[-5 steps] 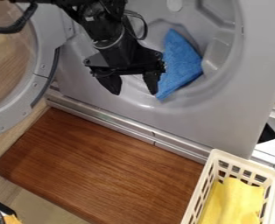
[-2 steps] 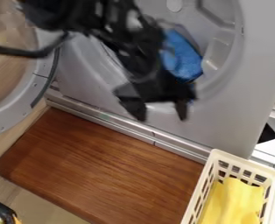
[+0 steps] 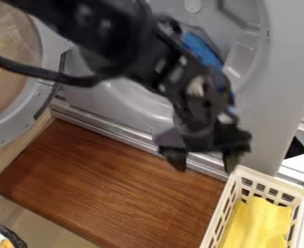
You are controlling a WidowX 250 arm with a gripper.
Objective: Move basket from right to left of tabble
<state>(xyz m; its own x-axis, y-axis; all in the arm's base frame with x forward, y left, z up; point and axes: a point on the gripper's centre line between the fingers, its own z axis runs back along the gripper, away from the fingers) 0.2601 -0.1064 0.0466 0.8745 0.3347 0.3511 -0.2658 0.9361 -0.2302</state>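
Near basket [image 3: 271,179] | end effector [image 3: 205,168], fingers parted | yellow cloth [image 3: 261,221] inside basket

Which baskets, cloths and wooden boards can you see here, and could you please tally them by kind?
Baskets: 1 (cream basket)
Cloths: 2 (yellow cloth, blue cloth)
Boards: 1 (wooden board)
Total: 4

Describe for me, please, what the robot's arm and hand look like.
The arm is black and jointed, with a small pale patch near the hand. A thick black cable meets it. The hand is black too, with a wide body and two short, tapering fingers.
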